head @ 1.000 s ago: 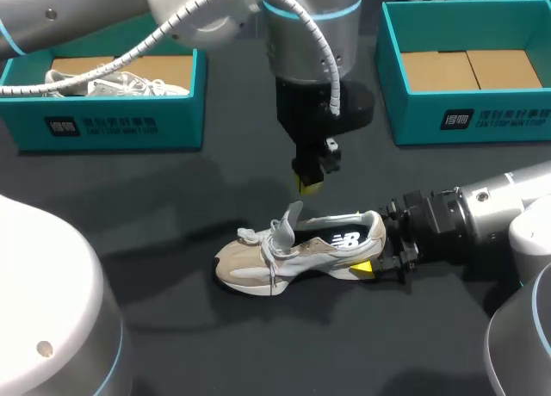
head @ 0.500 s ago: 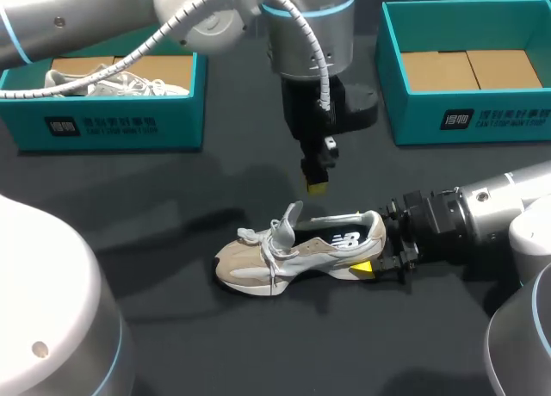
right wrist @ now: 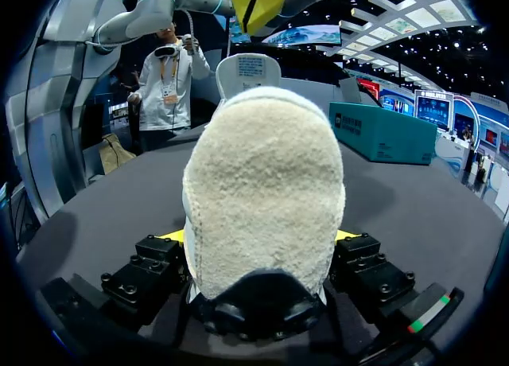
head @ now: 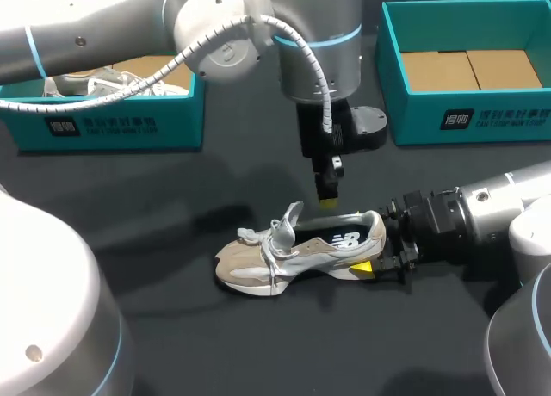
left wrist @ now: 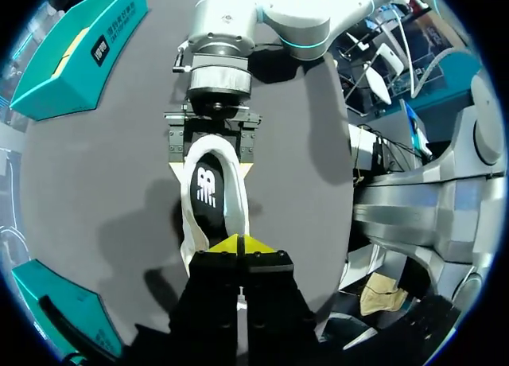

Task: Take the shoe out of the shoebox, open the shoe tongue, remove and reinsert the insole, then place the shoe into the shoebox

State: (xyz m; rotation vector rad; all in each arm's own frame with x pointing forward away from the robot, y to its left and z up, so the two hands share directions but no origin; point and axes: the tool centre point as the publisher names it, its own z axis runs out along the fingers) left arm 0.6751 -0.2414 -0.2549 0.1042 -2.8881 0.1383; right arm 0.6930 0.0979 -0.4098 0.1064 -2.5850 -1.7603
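Head view: shoe (head: 297, 250) out on the tabletop (head: 258, 344), heel clamped by right hand (head: 372, 241); tongue (head: 293, 217) raised. Left hand (head: 327, 201), tips pinched together and empty, hangs over the insole (left wrist: 208, 192); insole removal, refit and return to shoebox (head: 465, 120) at 2 o'clock judged outstanding.

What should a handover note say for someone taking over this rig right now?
Hands: the left hand is shut and empty, and hovers over the opening of the shoe. The right hand is shut on its heel.
Things: the shoe stands upright on the table. The empty shoebox is at the far right. The other shoebox at the far left holds a second shoe.
Done: the shoe is out and its tongue is raised.
Left: the insole lies inside. Remove it, reinsert it, then box the shoe.
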